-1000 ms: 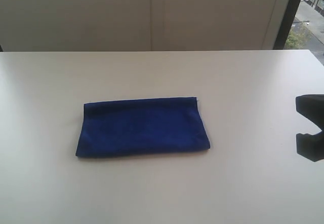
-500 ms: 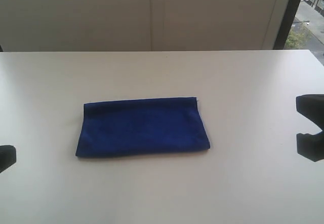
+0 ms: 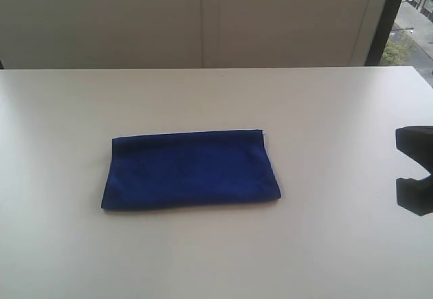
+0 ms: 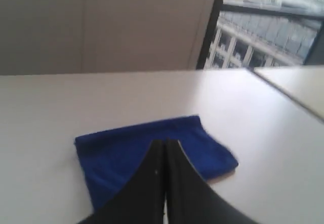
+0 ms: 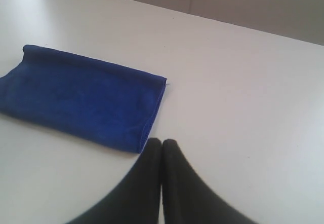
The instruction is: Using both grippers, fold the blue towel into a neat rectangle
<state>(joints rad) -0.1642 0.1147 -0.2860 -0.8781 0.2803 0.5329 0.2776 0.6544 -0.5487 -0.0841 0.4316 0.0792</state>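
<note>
The blue towel (image 3: 191, 169) lies folded into a flat rectangle in the middle of the white table (image 3: 325, 103). It also shows in the left wrist view (image 4: 116, 150) and the right wrist view (image 5: 81, 95). My left gripper (image 4: 163, 142) is shut, empty, and held off the towel; it is out of the exterior view. My right gripper (image 5: 162, 142) is shut and empty, off the towel's right end. Only a black part of the right arm (image 3: 415, 170) shows at the exterior view's right edge.
Beyond the table's far edge stands a beige wall (image 3: 203, 15). A window (image 3: 414, 15) with a dark frame is at the back right. A second white tabletop (image 4: 298, 89) shows beside this one in the left wrist view.
A black part of the left arm showed at the exterior view's left edge half a second ago and has gone out of view. The towel and the right arm have not moved.
</note>
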